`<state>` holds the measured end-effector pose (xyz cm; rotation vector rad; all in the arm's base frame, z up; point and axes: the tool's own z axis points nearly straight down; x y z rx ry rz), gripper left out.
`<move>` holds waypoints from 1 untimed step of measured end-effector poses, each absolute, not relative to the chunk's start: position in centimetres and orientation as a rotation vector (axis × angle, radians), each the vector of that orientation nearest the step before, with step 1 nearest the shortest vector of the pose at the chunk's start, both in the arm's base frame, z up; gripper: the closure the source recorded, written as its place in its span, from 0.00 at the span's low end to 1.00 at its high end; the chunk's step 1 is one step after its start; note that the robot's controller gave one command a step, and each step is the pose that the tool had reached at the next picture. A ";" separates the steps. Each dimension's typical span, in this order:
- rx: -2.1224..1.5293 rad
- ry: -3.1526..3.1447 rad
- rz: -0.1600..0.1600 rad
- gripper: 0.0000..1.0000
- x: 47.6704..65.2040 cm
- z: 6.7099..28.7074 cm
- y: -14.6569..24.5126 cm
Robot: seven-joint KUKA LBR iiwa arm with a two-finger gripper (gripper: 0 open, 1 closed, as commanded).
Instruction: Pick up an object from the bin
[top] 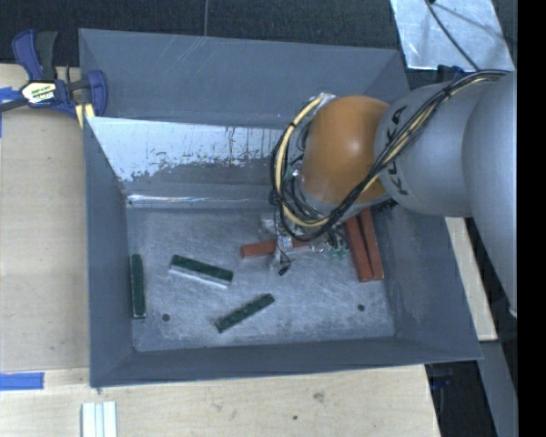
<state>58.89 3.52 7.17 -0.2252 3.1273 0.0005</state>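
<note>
Silver arm, highest in the scene and so closest to the lens, entering from the right above the grey metal bin. Its wrist carries a rounded orange cover, ringed by looped yellow and black cables. Below the cover the end effector reaches down to the bin floor. Its tip is small and partly masked by cables and wrist hardware, so whether it is open or closed, and whether it grips anything, cannot be told.

Reference landmark: a pair of long reddish-brown bars lying side by side on the floor, their upper ends hidden under the arm and their lower ends pointing toward the front wall.

The end effector stands just left of the bars, apart from them. A short reddish-brown flat piece lies further left of the bars, level with their middle. Its right end meets the end effector's tip, though true contact cannot be confirmed.

A green strip with a pale edge lies well left of the bars, beyond the short piece and slightly nearer the front wall. A dark green strip lies diagonally, left of the bars and nearer the front wall than their lower ends. A second dark green strip lies farthest left of the bars, close to the left wall and parallel to it.
</note>
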 end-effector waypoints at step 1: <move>-0.224 3.122 -0.001 1.00 59.1 14.7 3.5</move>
